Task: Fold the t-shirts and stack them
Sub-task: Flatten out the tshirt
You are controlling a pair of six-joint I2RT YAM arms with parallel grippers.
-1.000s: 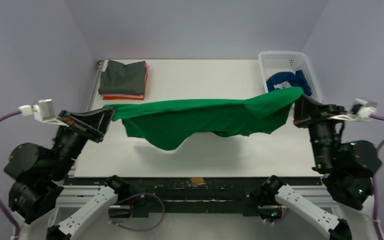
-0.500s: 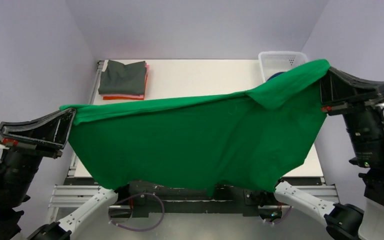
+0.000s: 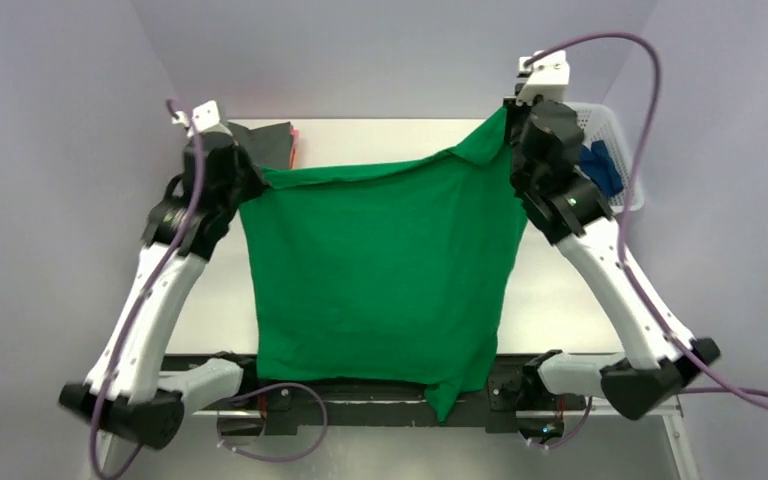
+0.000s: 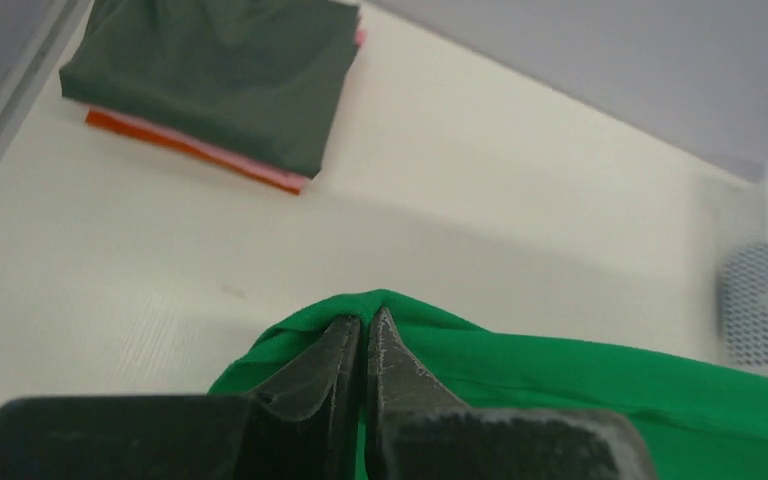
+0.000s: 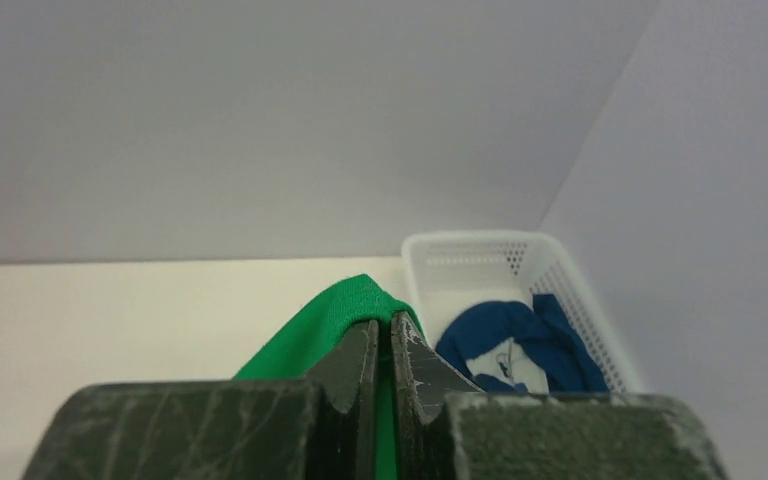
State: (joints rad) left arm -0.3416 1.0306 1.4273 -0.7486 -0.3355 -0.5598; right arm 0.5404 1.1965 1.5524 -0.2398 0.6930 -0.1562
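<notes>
Green soft cloth t-shirt (image 3: 380,270) hangs spread over the white desk (image 3: 390,140). Its two far corners are held up by the left gripper (image 4: 365,335) and right gripper (image 5: 385,340), each clamped on the cloth. Folded dark grey, pink and orange shirts (image 4: 210,70) lie stacked far-left. A blue shirt (image 5: 520,340) lies in the white plastic lattice basket (image 5: 480,250).
</notes>
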